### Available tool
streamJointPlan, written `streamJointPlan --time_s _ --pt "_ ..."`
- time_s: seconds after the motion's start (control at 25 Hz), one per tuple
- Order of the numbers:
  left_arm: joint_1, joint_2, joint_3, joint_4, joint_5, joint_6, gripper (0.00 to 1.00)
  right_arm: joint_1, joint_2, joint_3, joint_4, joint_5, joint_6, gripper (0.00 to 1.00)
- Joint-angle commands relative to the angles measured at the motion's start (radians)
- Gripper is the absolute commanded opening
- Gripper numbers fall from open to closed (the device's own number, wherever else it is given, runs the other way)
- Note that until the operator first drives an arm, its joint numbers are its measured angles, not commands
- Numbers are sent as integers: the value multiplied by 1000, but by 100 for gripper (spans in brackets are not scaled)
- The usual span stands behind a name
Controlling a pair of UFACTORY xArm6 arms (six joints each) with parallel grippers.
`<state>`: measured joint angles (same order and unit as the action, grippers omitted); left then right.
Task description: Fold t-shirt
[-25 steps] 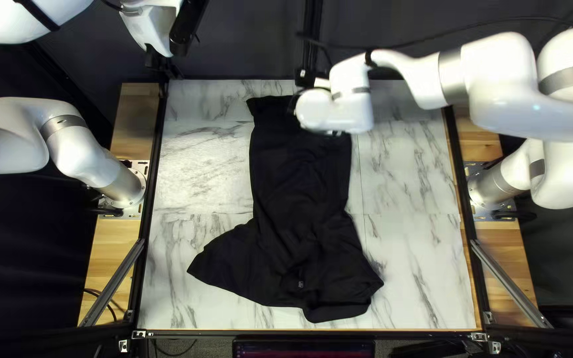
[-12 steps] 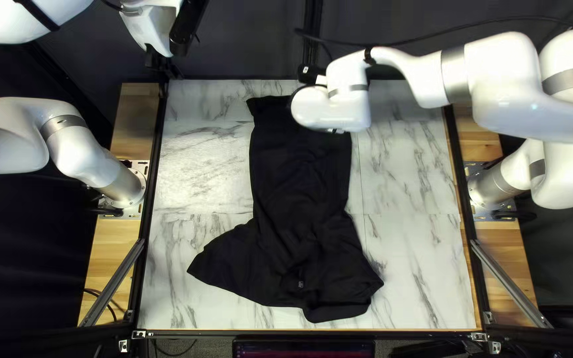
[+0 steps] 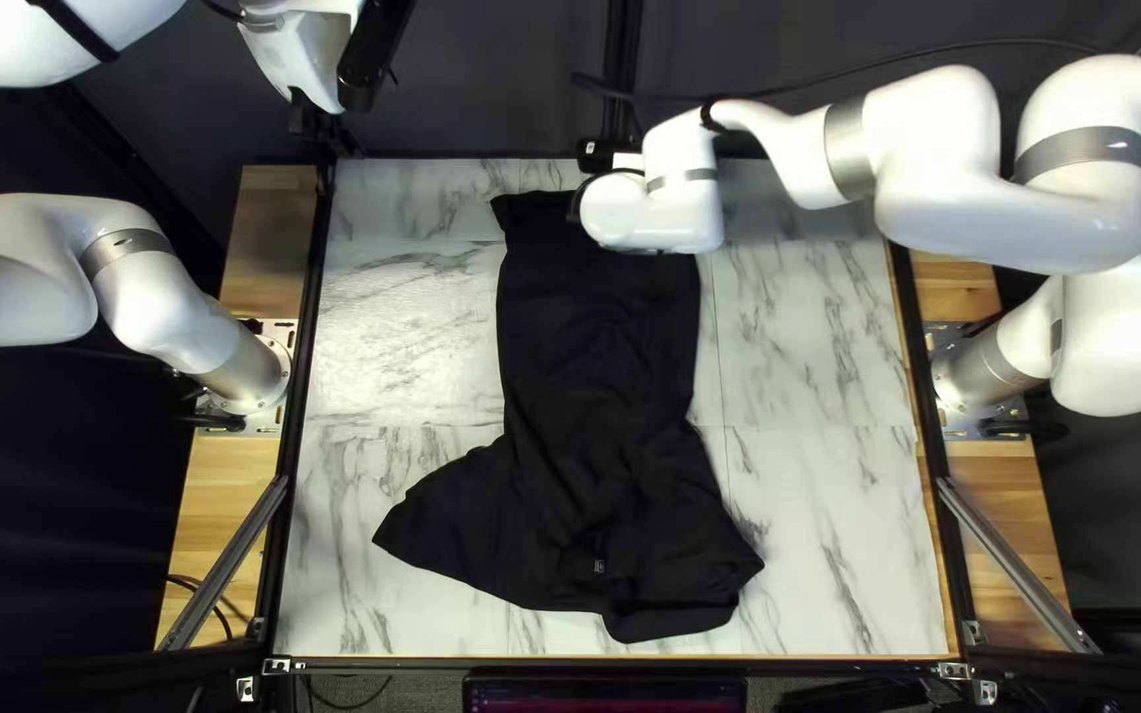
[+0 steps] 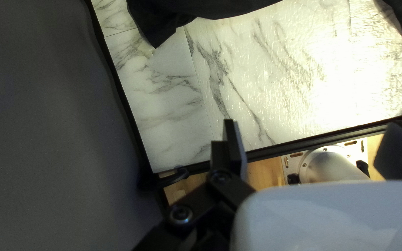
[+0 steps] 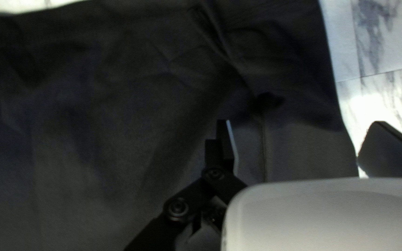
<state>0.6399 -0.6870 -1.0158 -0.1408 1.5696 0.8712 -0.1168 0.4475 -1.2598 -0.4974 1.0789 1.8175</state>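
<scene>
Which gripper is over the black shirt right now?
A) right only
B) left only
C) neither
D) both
A: the right gripper is open with the black shirt under it, while the left gripper is open by the table's side rail, the shirt lying well ahead of it.

Top left view: table (image 3: pixel 808 528) brightly lit, curtain (image 3: pixel 491 79) sunk in dimness; white surfaces of right arm (image 3: pixel 940 132) nearly bleached by highlights. Left wrist view: table washed out by a broad patch of strong glare, its veining partly lost. Right wrist view: t-shirt (image 5: pixel 117 116) dimly lit, creases blurred and shadowed; table beside it overexposed in patches.
</scene>
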Motion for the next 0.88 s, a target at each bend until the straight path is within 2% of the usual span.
streamJointPlan --time_s 0.04,0.16,0.4,0.88 --pt "0 0 0 0 0 0 100 50 2 0 29 45 38 100" --pt "0 0 0 0 0 0 100 72 -1 15 35 72 70 100" --pt "0 0 0 0 0 0 100 80 2 47 42 57 98 100" --pt "0 0 0 0 0 0 100 101 18 43 67 71 100 100"
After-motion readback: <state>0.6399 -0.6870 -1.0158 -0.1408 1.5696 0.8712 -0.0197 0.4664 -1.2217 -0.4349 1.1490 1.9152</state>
